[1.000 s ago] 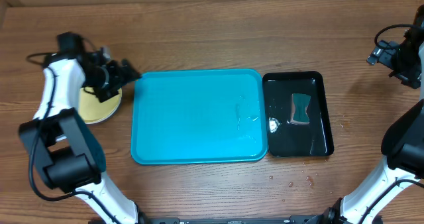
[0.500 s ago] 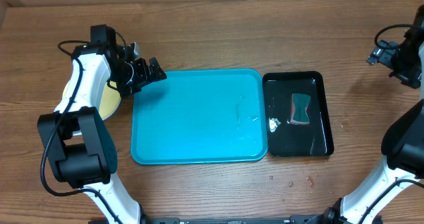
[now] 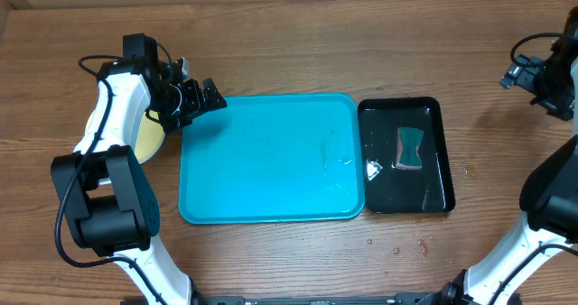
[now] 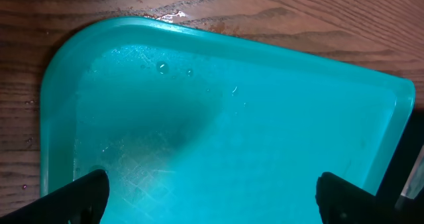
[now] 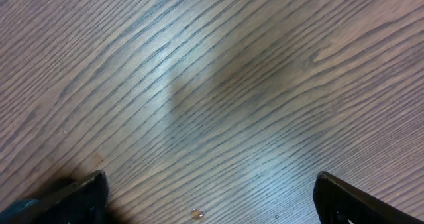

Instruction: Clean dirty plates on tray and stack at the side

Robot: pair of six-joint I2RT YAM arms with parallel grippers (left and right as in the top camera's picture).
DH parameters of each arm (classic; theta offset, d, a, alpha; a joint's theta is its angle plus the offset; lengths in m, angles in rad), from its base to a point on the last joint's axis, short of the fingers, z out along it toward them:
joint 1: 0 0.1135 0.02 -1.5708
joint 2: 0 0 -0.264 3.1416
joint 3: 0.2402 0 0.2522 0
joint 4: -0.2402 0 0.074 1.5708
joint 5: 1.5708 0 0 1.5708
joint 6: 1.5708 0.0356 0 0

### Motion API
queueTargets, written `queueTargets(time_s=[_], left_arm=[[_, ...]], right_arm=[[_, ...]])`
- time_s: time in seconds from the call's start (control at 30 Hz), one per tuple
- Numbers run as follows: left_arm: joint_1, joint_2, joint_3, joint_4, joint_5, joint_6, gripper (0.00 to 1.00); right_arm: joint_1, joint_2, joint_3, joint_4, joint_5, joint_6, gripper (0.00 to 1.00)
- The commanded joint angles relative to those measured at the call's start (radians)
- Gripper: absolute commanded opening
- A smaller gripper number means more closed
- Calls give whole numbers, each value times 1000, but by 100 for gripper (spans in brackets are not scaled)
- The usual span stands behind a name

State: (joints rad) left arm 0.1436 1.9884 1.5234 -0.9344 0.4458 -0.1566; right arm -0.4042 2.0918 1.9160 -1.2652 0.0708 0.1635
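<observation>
Plates (image 3: 152, 143) lie off the tray, on the counter (image 3: 271, 34) at the tray's nine o'clock. We see only a pale yellow-green one, half hidden under the left arm (image 3: 108, 115), and cannot tell how many lie beneath it. We judge this to be the stacking spot at the side, within that arm's easy reach.

The tray (image 3: 262, 170) fills the middle of the counter and carries no plate, only a few water drops (image 3: 339, 156) toward its three o'clock side. From this we judge the cleaning and stacking done, or nearly so.

The left gripper (image 3: 203, 105) hangs over the tray's ten o'clock corner, just beside the plate. Its jaws are wide apart and hold nothing, and the left wrist view shows bare wet tray between them.

At the tray's three o'clock, right against its rim, stands a narrower black tray (image 3: 435, 174) with a teal sponge (image 3: 411, 149) lying in it, probably kept there as the wash station.

The right gripper (image 5: 215, 201) is well apart at about two o'clock, near the counter's edge. Its jaws are likewise spread over bare wood and empty, likely parked out of the way. A few drops (image 3: 397, 248) dot the counter at the black tray's seven o'clock.
</observation>
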Motion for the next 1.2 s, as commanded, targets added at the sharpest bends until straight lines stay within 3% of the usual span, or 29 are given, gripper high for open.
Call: queueTargets(time_s=[0.0, 0.63, 0.83, 1.17], left_arm=[[-2, 5, 1, 1, 15, 15, 100], [-2, 5, 1, 1, 15, 15, 100], [-2, 5, 1, 1, 15, 15, 100], [-2, 5, 1, 1, 15, 15, 100]], right_arm=[[1, -27, 16, 5, 7, 5, 100], [5, -61, 15, 5, 6, 5, 100], [5, -197, 15, 5, 6, 5, 100], [39, -605, 15, 5, 7, 5, 100]])
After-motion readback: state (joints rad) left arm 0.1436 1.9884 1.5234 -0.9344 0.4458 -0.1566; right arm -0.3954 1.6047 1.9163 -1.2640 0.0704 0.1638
